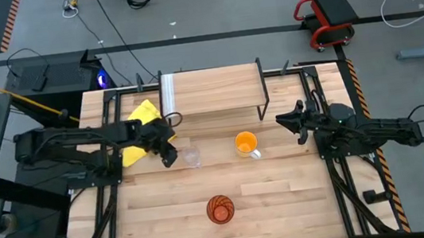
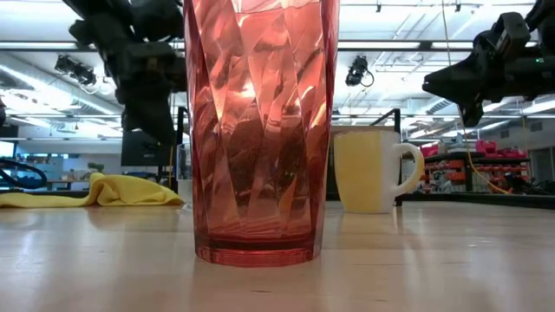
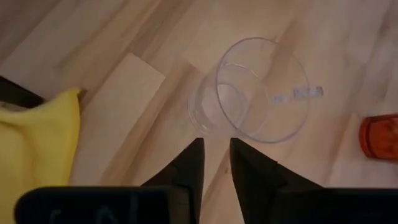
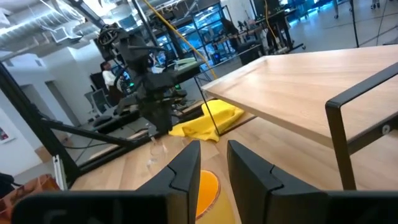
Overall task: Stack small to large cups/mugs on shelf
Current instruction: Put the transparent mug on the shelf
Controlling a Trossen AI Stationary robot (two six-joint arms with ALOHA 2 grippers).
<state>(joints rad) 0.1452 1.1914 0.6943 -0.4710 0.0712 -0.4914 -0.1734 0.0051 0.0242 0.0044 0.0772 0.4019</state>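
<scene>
A small clear glass (image 1: 192, 157) stands upright on the table, left of centre. My left gripper (image 1: 169, 153) tips down beside it; in the left wrist view its fingers (image 3: 214, 155) stand a narrow gap apart, just short of the glass (image 3: 258, 90), with nothing between them. An orange mug with a white handle (image 1: 246, 143) stands right of the glass. The amber tumbler (image 1: 220, 208) stands near the front edge. The shelf (image 1: 213, 91) stands on black legs at the far middle. My right gripper (image 1: 292, 122) waits level at the right, open, near the mug (image 4: 208, 190).
A yellow cloth (image 1: 141, 131) lies crumpled under and behind my left arm, left of the shelf. The shelf's black leg frame (image 1: 260, 101) stands at its right end, behind the mug. Bare wood stretches between the tumbler and the other two vessels.
</scene>
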